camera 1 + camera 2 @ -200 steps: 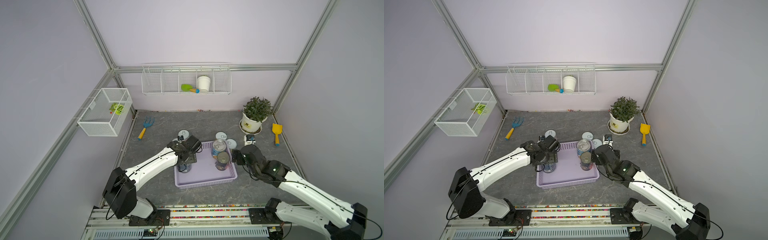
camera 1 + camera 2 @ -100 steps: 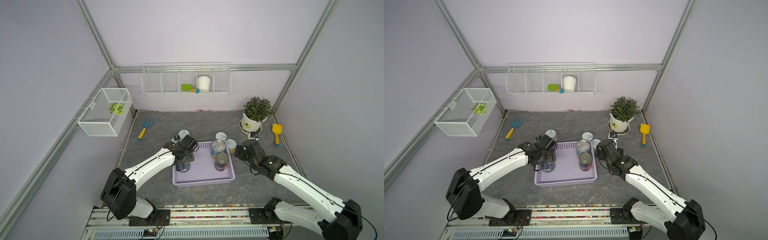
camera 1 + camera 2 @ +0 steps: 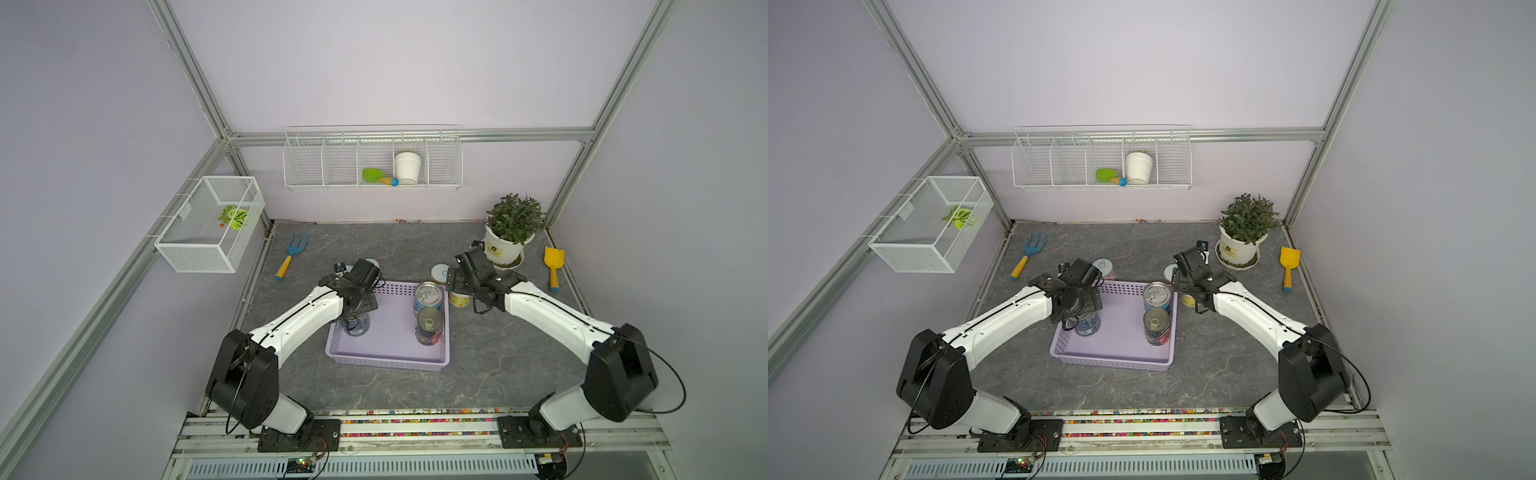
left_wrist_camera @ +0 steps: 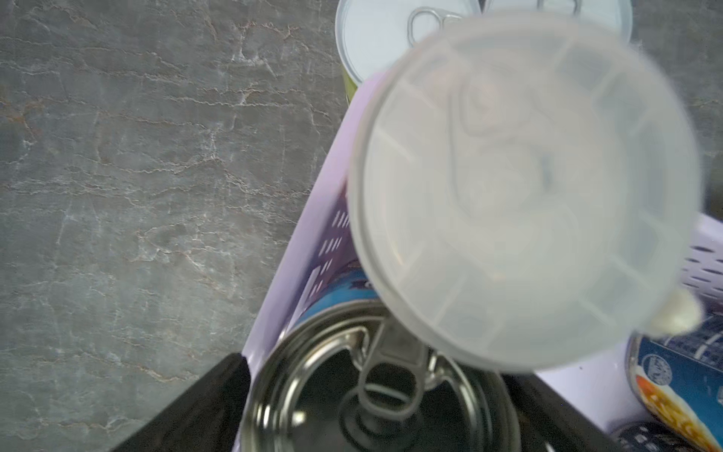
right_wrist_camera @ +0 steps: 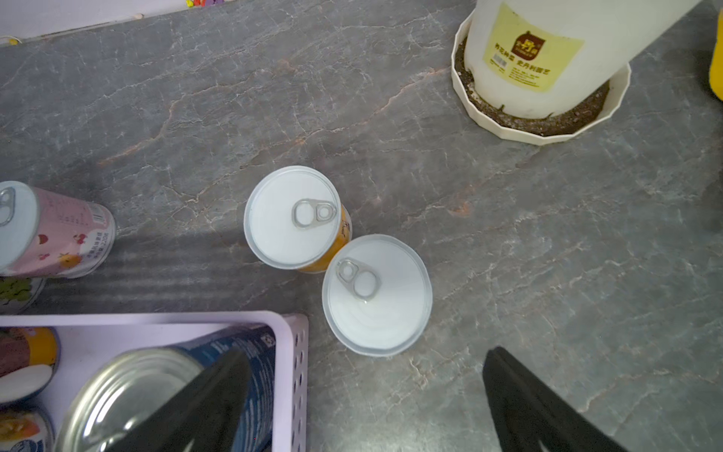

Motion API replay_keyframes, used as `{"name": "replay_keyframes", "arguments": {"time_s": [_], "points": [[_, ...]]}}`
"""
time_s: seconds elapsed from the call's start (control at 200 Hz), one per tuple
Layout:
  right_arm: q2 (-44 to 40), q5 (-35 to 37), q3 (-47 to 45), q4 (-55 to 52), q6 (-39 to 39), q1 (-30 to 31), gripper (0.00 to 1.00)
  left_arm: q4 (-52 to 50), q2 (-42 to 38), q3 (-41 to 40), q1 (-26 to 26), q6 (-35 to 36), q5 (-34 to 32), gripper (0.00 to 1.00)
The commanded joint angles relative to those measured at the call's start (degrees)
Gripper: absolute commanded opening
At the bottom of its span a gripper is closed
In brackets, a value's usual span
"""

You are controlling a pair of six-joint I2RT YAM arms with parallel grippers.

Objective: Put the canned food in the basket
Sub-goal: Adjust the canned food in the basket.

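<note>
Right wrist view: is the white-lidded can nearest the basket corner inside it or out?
Out: the can stands on the table, beside the basket wall.

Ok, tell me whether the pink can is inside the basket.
No, the pink can sits on the table, outside the basket wall.

Lavender basket (image 3: 386,362), upright cans (image 3: 429,330) inside, others (image 5: 291,217) beside

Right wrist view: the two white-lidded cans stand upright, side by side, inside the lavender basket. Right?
No. The two white-lidded cans stand upright, side by side, but on the grey table just outside the lavender basket, not inside it. The right wrist view shows this.
</note>
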Motion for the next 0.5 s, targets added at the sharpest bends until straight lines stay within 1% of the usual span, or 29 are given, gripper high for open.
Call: {"name": "replay_keyframes", "arguments": {"time_s": [0.0, 0.11, 0.21, 0.31, 0.495], "points": [[3.5, -3.2, 1.8, -2.2, -1.4, -0.3, 0.98, 1.2, -0.1, 0.5, 0.3, 1.6, -2.0, 1.00], [5.1, -2.5, 2.2, -3.0, -1.5, -0.4, 0.98, 1.6, -0.6, 0.3, 0.3, 1.7, -0.9, 1.00], [6.3, -2.2, 2.3, -3.6, -1.6, -0.8, 0.98, 1.9, -3.3, -0.8, 0.3, 1.5, -1.3, 1.00], [8.4, -2.6, 3.2, -4.8, -1.7, -1.3, 0.98, 2.7, -8.1, -2.9, 0.2, 1.0, -2.5, 1.00], [11.7, -2.7, 4.9, -6.0, -2.3, -2.7, 0.98, 6.2, -19.7, -8.1, 0.1, 1.1, -3.9, 1.00]]}}
